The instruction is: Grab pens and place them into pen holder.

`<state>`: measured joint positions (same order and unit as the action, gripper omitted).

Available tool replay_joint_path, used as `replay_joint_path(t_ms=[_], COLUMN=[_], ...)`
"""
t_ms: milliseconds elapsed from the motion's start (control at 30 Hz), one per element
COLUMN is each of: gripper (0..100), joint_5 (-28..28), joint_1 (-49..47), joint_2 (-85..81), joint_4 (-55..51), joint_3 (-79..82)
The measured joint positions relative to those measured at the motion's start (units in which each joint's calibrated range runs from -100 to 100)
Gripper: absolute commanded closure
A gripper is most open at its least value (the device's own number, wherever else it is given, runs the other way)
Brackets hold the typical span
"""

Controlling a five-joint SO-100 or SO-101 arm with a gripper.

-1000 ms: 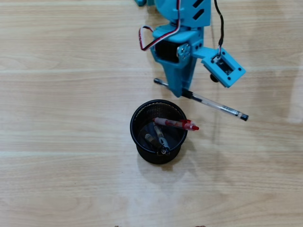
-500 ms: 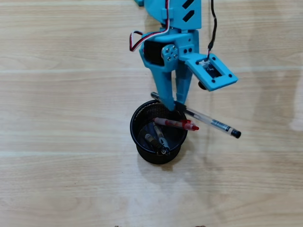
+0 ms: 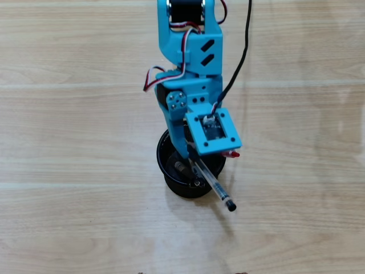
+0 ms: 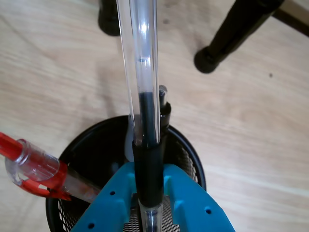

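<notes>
The pincer (image 4: 147,193) is clenching the clear pen (image 3: 214,184) at its black grip sleeve, above the mesh cup (image 3: 169,171). Light, stiff and slick, the pen is likely pivoting easily; the rubbery sleeve is offering the surest hold.

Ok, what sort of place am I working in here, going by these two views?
Probably a home or office room, with the arm working on a light wood-plank surface, maybe a floor. Dark furniture legs stand on it in the wrist view, and the items are desk stationery: a mesh pen holder and a clear pen.
</notes>
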<state>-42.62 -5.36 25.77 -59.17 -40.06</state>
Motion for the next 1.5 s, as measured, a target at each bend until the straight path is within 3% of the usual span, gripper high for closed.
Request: replay_joint_path(t_ms=[367,567,967,1067,1200,1500], gripper=[97,85,87,87,87,87], joint_5=[-3.39,-3.39,-2.87,0.68,9.55,29.37], joint_1=[-0.25,-0.25,-1.35,-1.27,-1.35,-1.35], joint_2=[0.42,0.42,0.42,0.42,-2.62,-20.74], joint_4=[2.5,2.5,2.5,2.5,1.55,-18.69], joint_3=[4.43,4.43,3.54,-0.18,-3.19,3.81])
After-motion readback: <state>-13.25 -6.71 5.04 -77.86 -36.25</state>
